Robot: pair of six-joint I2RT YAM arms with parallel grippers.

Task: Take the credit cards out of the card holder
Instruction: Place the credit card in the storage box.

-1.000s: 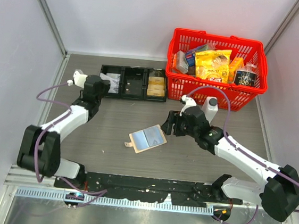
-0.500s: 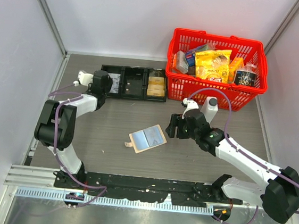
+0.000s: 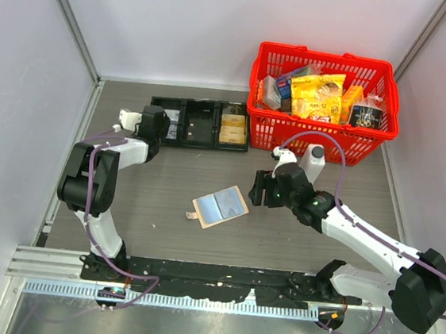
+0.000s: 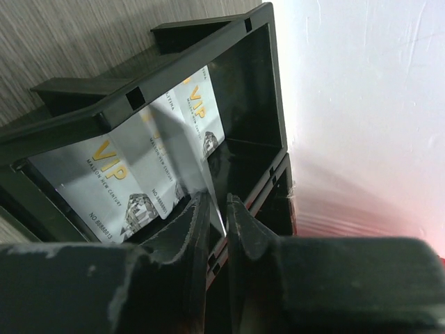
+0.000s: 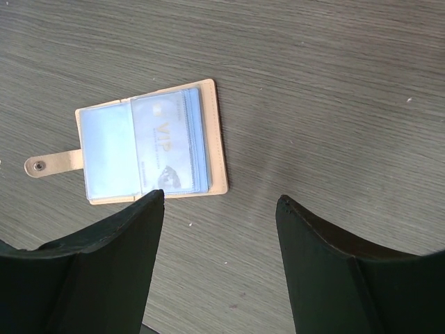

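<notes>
Card drop at the black tray (image 4: 201, 35); card holder (image 5: 108, 149) lay open mid-table.
The left gripper (image 4: 217, 209) sat nearly closed at a silver card (image 4: 177, 139) edge, grip unclear; best released low inside the compartment. The right gripper (image 5: 219, 202) gaped beside the holder, VIP card (image 5: 167, 142) inside.

My left tool (image 4: 217, 203) has lowered at the left compartment of the black plastic three-compartment tray (image 3: 197, 128)
</notes>
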